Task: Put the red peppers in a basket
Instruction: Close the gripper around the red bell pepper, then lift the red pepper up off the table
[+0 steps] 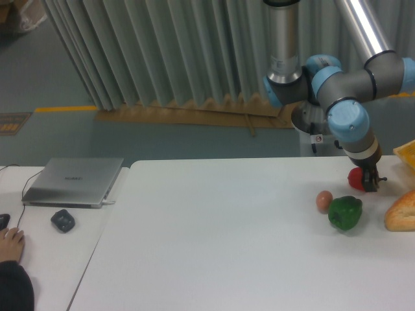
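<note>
The red pepper [355, 178] rests on the white table [227, 246] near its far right side. My gripper [371, 184] points down from well above the table and covers part of the pepper. The dark fingers merge into one shape, so their spacing does not show. Only a yellow-orange corner of the basket [408, 154] shows at the right edge, just beyond the pepper.
A green bell pepper [345, 213] and a small pinkish-tan ball [324, 200] lie just in front of the red pepper. A bread loaf [402, 210] lies at the right edge. On the left side table are a laptop [74, 181], a mouse [63, 220] and a person's hand [10, 245].
</note>
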